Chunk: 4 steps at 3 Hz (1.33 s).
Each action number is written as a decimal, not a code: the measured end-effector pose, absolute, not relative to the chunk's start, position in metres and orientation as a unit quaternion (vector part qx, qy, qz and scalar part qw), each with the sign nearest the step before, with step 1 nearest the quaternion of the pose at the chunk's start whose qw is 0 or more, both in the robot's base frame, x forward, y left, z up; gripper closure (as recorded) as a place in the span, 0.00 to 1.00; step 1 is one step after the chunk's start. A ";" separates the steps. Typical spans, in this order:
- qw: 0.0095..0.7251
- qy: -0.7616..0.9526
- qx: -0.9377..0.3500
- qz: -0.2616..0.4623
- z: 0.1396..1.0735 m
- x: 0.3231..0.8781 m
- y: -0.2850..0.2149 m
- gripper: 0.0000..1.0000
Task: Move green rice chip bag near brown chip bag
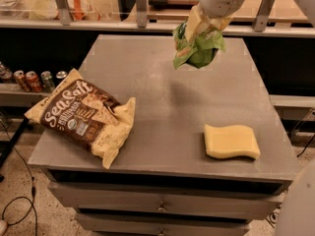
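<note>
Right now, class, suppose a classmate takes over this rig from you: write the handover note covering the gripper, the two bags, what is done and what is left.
Gripper: above the far side of the table, fingers shut on the green rice chip bag, which hangs clear of the surface.
Brown chip bag: lying flat at the near left corner.
Done: pickup.
Left: carry the green bag towards the near left and set it down beside the brown one. The yellow sponge at near right lies off that path.

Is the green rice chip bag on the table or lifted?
Lifted: the claw, above the far side of the table, grips the green rice chip bag clear of the top, shadow beneath.
</note>
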State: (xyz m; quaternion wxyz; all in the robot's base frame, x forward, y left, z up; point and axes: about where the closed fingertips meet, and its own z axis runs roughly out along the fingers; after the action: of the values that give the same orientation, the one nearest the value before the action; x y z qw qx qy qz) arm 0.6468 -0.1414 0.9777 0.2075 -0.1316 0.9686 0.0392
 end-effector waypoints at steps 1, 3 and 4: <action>0.217 0.965 -0.135 0.051 0.979 0.650 -0.136 1.00; 0.239 0.940 -0.228 0.082 1.003 0.649 -0.061 1.00; 0.234 0.925 -0.284 0.096 1.007 0.637 -0.013 1.00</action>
State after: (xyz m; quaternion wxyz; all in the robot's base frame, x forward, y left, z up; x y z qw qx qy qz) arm 0.6372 -0.0128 1.0067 0.2337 -0.2838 0.9250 0.0965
